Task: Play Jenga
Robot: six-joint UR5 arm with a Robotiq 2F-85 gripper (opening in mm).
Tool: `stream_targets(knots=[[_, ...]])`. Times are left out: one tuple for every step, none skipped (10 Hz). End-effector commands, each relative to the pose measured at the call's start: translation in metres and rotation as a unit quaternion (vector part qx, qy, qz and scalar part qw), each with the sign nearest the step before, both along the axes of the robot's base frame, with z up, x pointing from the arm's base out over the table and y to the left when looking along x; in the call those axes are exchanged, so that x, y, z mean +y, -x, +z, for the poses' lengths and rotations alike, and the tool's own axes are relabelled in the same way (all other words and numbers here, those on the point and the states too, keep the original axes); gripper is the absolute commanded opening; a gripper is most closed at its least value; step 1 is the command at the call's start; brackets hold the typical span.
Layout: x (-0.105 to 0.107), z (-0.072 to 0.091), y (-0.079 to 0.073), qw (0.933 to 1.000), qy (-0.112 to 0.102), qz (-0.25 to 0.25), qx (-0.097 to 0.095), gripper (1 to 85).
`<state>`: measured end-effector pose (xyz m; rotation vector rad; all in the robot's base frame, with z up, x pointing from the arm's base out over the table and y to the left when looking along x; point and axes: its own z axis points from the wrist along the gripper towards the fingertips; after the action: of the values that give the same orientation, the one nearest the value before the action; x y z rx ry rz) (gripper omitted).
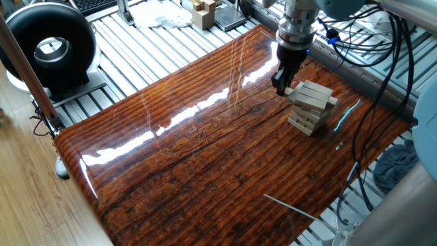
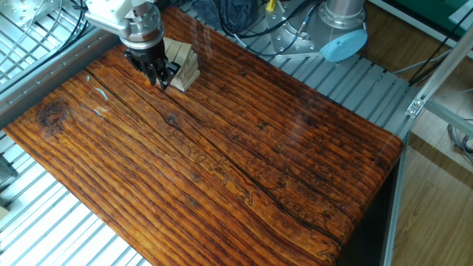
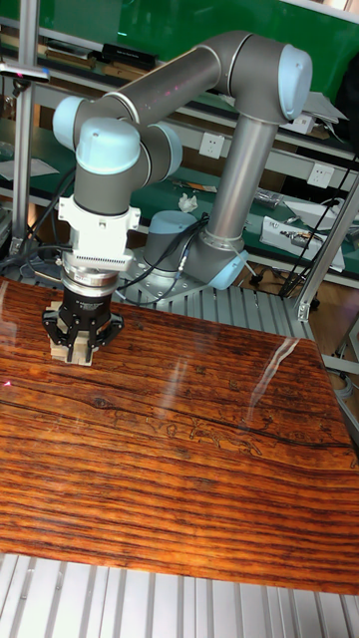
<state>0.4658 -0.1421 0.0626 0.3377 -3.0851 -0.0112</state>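
Note:
The Jenga tower [image 1: 311,106] is a short stack of pale wooden bars laid crosswise, standing near the far right edge of the glossy wooden table [image 1: 205,157]. My gripper [image 1: 281,87] points down against the tower's upper left side, where a bar end sticks out beside its fingertips. In the other fixed view the gripper [image 2: 161,77] sits at the front left of the tower [image 2: 185,65], touching it. The tall fixed view shows the gripper [image 3: 78,341] in front of the tower, hiding most of it. The gap between the fingers is too small to read.
A black round device [image 1: 51,48] stands off the table at the far left. Tan boxy wooden pieces [image 1: 203,12] sit beyond the far edge. Cables [image 1: 355,41] hang beside the arm. The robot base [image 2: 344,26] stands behind the table.

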Motion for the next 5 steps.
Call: stream_targets(knots=[[0.0018,0.0017,0.0029,1.0000,-0.010,0.000,-0.003,20.3],[0.0017,0.0018,0.0039,0.9999,-0.010,0.001,-0.003,20.0],[0.0023,0.0014,0.0049,0.9999,-0.013,0.002,-0.003,20.0],[0.0025,0.0007,0.0068,0.9999,-0.015,0.002,-0.002,20.0],[0.0017,-0.0001,0.0087,0.9999,-0.016,0.005,-0.002,20.0]])
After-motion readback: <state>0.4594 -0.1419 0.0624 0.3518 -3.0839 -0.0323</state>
